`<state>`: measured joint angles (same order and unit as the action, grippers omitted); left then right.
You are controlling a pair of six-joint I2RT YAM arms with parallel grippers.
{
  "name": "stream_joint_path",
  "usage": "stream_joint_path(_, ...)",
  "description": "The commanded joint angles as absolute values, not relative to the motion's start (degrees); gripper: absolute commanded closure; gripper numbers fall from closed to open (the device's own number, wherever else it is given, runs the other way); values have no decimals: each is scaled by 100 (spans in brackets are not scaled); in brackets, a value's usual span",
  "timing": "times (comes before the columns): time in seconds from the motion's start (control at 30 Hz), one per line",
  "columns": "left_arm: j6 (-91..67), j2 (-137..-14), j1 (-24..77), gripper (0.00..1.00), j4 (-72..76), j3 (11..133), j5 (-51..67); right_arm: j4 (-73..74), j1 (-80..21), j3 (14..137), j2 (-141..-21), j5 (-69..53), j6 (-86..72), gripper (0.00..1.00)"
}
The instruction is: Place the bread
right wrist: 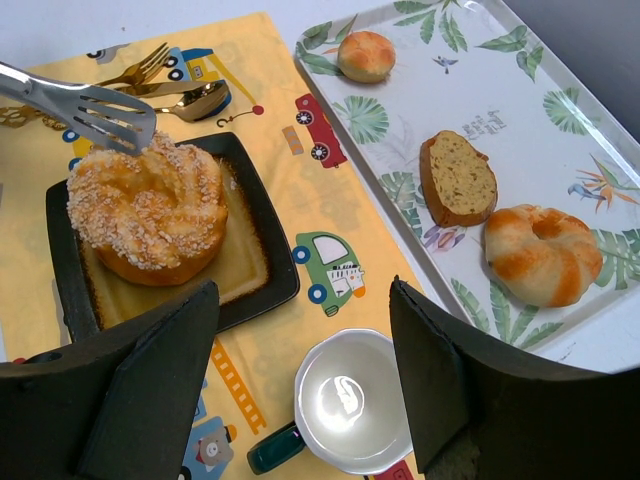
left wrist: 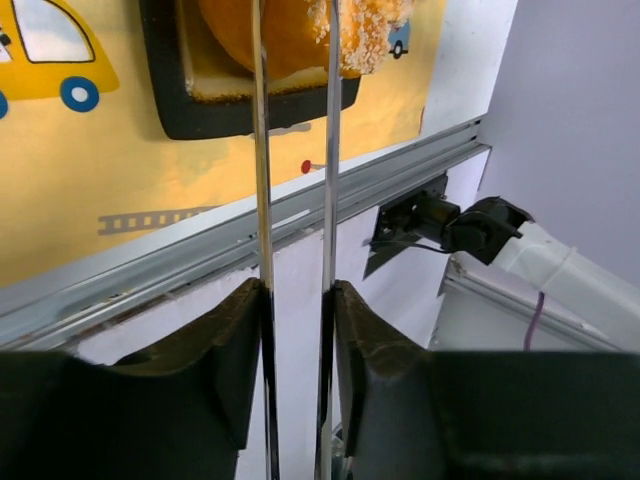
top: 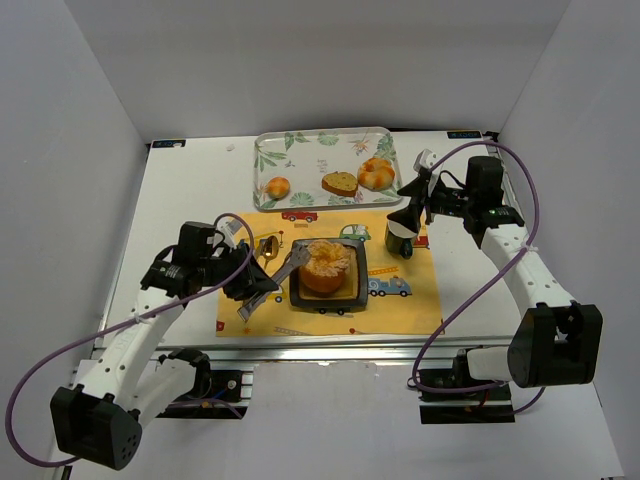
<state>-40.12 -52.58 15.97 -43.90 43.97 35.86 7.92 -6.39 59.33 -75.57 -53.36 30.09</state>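
At centre frame from above, the bread (top: 327,266) is sitting on the black plate (top: 357,292), lying just right of your left gripper (top: 252,284), which is clamping the tongs (top: 283,274), their tips reaching the bread's upper-left edge. Your right gripper (top: 410,215) is hanging wide open, empty, above the cup (top: 400,238).
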Motion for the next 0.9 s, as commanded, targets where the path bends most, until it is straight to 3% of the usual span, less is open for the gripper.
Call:
stream_joint_path(0.0, -3753, -5238, 1608, 55, -4561, 4666, 3446, 642, -615, 5924, -7418, -5476, 2944, 26)
stream_joint_path(0.2, -3849, -5186, 1608, 47, -4632, 4983, 3279, 633, -615, 5906, -7444, -5537, 2936, 26)
stream_joint_path(0.53, -3674, -5537, 1600, 47, -4992, 5869, 2735, 624, -615, 5897, -7479, -5607, 2997, 26)
stream_joint_path(0.6, -3446, -5738, 1565, 51, -5255, 6168, 2454, 668, -615, 5897, -7462, -5607, 3050, 26)
stream_joint_path(0.77, -2928, -6283, 1056, 86, -5231, 6934, 700, 712, -624, 5871, -7514, -5695, 3164, 26)
stream_joint_path(0.87, -1957, -6547, 775, 88, -4695, 6655, 12, 738, -633, 5897, -7532, -5704, 3199, 26)
